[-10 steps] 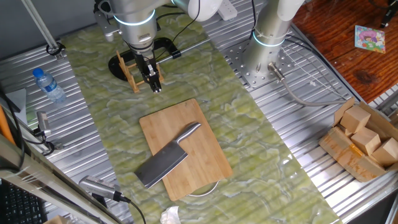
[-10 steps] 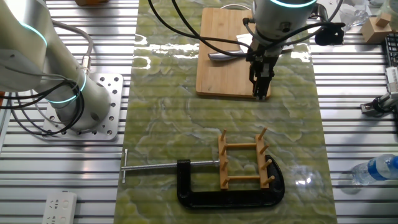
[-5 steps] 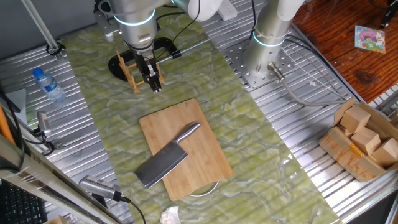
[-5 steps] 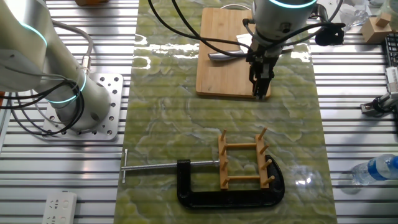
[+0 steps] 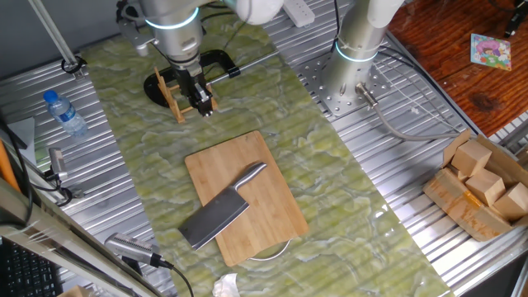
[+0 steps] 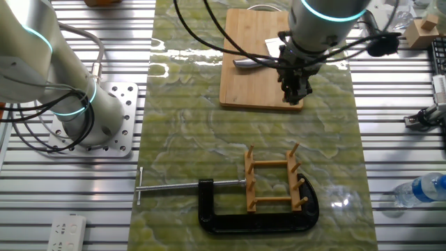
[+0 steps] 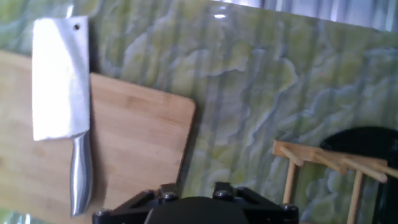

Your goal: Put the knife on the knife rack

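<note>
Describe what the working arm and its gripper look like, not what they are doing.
The arm is a glossy silver-grey cylinder with white upper links and a glowing cyan ring near the wrist. Black cables loop off it. The gripper is small and black, with two slim dark fingers. A second arm in the same colours stands bolted to a grey plate.

Hand view: tool [image 7: 193,202] fingertips visible at the bottom edge; knife rack [image 7: 323,168] partly cropped.

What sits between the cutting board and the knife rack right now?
Only bare green mat between the cutting board and knife rack, seen in both fixed views.
</note>
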### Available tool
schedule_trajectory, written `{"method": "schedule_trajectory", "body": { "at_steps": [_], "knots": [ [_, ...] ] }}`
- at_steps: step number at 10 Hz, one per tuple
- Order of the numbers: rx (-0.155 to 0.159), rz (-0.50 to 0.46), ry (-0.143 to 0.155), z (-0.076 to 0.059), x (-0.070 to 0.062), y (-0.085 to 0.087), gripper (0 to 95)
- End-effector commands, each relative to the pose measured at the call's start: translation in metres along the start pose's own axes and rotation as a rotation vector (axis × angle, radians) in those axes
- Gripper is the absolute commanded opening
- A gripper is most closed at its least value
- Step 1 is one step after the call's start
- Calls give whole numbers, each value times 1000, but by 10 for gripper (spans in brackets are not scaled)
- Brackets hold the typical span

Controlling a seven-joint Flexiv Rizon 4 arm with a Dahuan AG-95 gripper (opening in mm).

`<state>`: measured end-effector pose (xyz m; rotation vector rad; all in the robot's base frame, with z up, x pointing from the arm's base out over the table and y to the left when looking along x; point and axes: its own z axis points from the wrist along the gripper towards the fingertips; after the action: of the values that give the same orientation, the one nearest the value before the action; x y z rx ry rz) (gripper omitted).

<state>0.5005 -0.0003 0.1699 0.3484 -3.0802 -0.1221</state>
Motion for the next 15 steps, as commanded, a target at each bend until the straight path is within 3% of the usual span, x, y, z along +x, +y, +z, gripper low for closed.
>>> {"method": "schedule_trajectory", "body": {
  "at_steps": [1,3,5,6,8,10,12,15],
  "knots": [
    [-16,-22,8,0,0,0,0],
    [-20,-21,8,0,0,0,0],
    [-16,65,-1,1,-4,-1,0],
    [-17,101,1,4,-12,-3,0],
    [-69,166,5,12,-40,-7,0],
    [-119,212,16,19,-64,5,0],
    [-125,217,21,27,-82,22,0],
    [-132,236,21,36,-89,49,0]
  ]
}}
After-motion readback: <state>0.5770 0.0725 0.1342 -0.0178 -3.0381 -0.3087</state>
